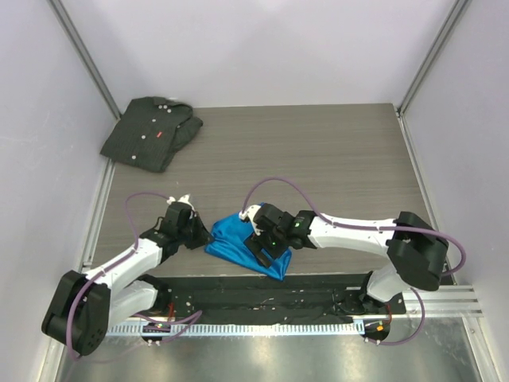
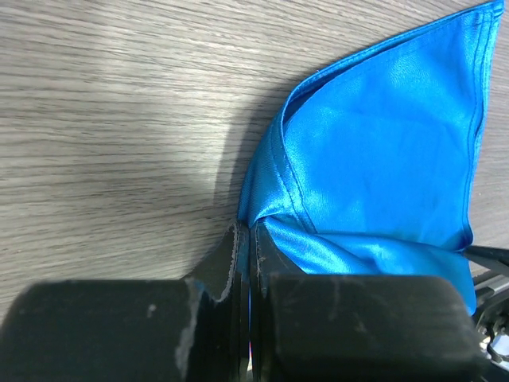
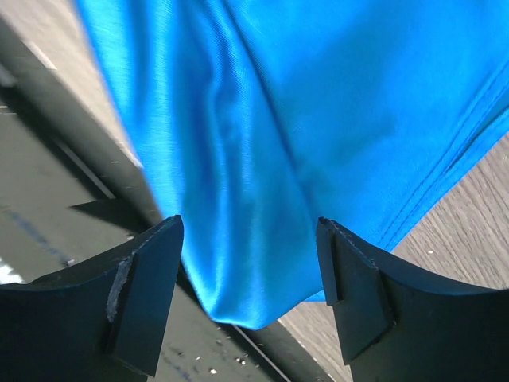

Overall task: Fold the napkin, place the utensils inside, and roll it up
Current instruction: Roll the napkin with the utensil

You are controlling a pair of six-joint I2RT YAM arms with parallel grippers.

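**Blue napkin pinched at one corner, other claw standing wide**

The bright blue napkin (image 1: 238,241) is lying crumpled in the lower middle of the overhead view, between the two arms. Its lower tip is reaching past the edge of the wood-grain table (image 1: 334,159) onto the dark strip below. The left gripper (image 2: 245,239) is pinching the napkin's left corner, jaws pressed tight together on the hem. The right gripper (image 3: 250,231) is hanging over the cloth with its jaws spread wide, the fabric showing between them but not clamped.

The cloth is looking thin, limp and a little glossy, so I'm expecting it to slide and bunch rather than hold a crease. A stitched hem or a corner seems the surest place to take hold. No knife is showing in any view. A dark buttoned shirt (image 1: 151,131) is sitting at the upper left.
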